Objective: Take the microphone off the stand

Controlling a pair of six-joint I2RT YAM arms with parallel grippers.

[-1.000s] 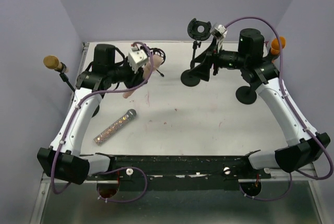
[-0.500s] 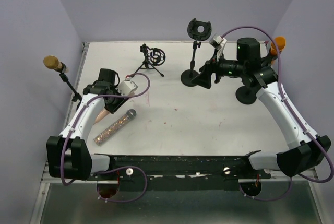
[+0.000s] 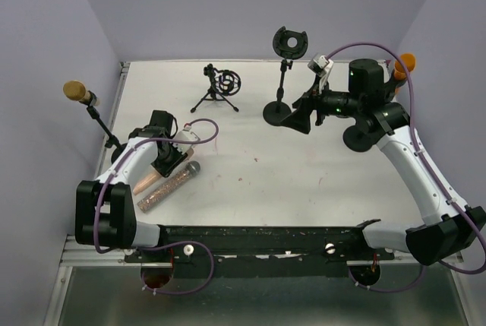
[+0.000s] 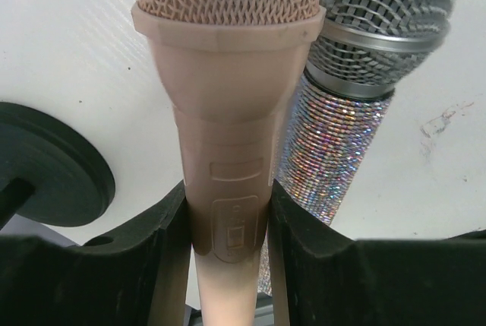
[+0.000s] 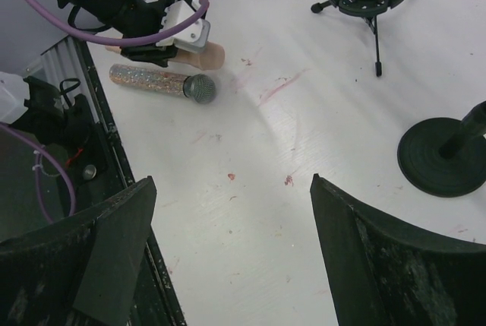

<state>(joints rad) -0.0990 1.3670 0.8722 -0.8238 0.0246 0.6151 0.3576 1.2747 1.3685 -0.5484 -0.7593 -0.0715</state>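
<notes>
- Pinching the peach microphone [image 4: 228,113] by its handle with the left end effector [image 4: 228,223], low at the worktop's [image 3: 304,166] left side.
- Just beside the glitter microphone [image 4: 342,136], well apart from the tripod stand [image 3: 220,87].
- Spread wide at the right end effector [image 5: 231,212], gripping nothing.

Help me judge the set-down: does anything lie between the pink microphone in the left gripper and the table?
Nothing visible does. The pink microphone, clamped in the left gripper, has table showing past it. The glitter microphone lies close alongside it and a black stand base sits on the other side, neither underneath.
</notes>
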